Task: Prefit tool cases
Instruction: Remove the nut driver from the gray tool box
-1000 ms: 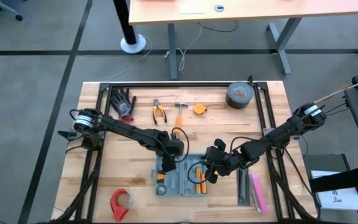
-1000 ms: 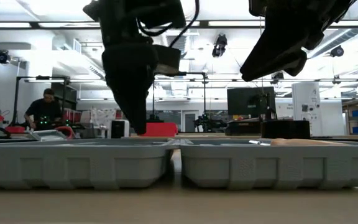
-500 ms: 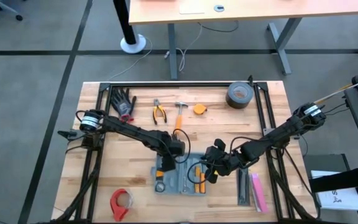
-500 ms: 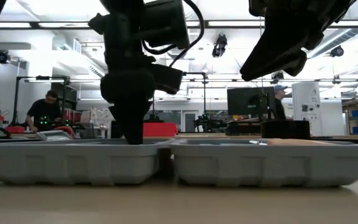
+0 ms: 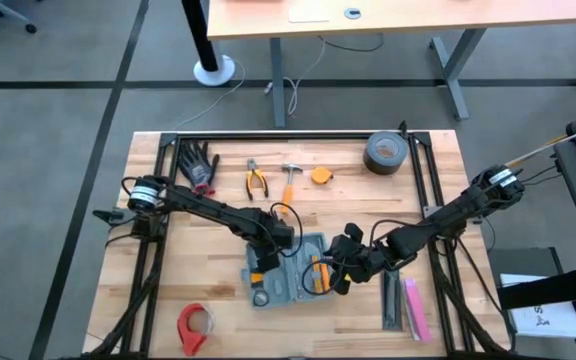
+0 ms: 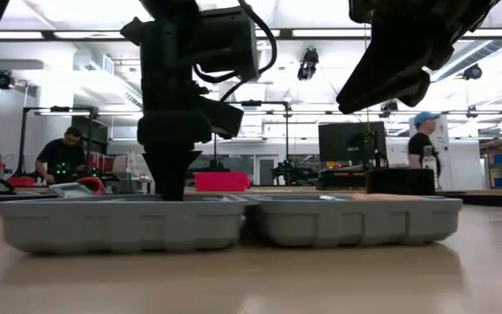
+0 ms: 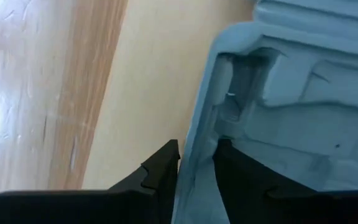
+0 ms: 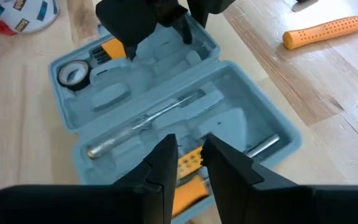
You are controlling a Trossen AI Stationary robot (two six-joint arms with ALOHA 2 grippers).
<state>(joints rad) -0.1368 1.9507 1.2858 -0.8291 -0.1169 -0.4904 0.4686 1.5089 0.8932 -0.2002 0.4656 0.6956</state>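
The blue-grey tool case (image 5: 293,280) lies open and flat on the wooden table, both halves up, with a screwdriver and orange-handled tools in its slots (image 8: 166,93). My left gripper (image 5: 265,265) points straight down at the case's left half and is shut on its wall (image 6: 168,187). My right gripper (image 5: 338,278) hangs slanting above the right half (image 6: 382,87). Its fingers (image 8: 191,149) stand a narrow gap apart with nothing between them. My left gripper pinches the outer wall (image 7: 197,134) of the case's left half, near a corner. One finger (image 7: 163,168) is outside the wall and the other (image 7: 235,171) is inside the tray. The fingers come from above, pointing down. The case rests flat on the table.
Along the far side lie a black glove (image 5: 200,165), pliers (image 5: 257,180), an orange-handled hammer (image 5: 290,180), a small orange tape measure (image 5: 320,176) and a grey tape roll (image 5: 385,152). A red tape dispenser (image 5: 193,325) sits near left. Black and pink bars (image 5: 408,305) lie right of the case.
My left gripper has sunk onto the wall of the case's left half. The case has slid a little toward the table's far edge and turned slightly on the table. My right gripper has kept still.
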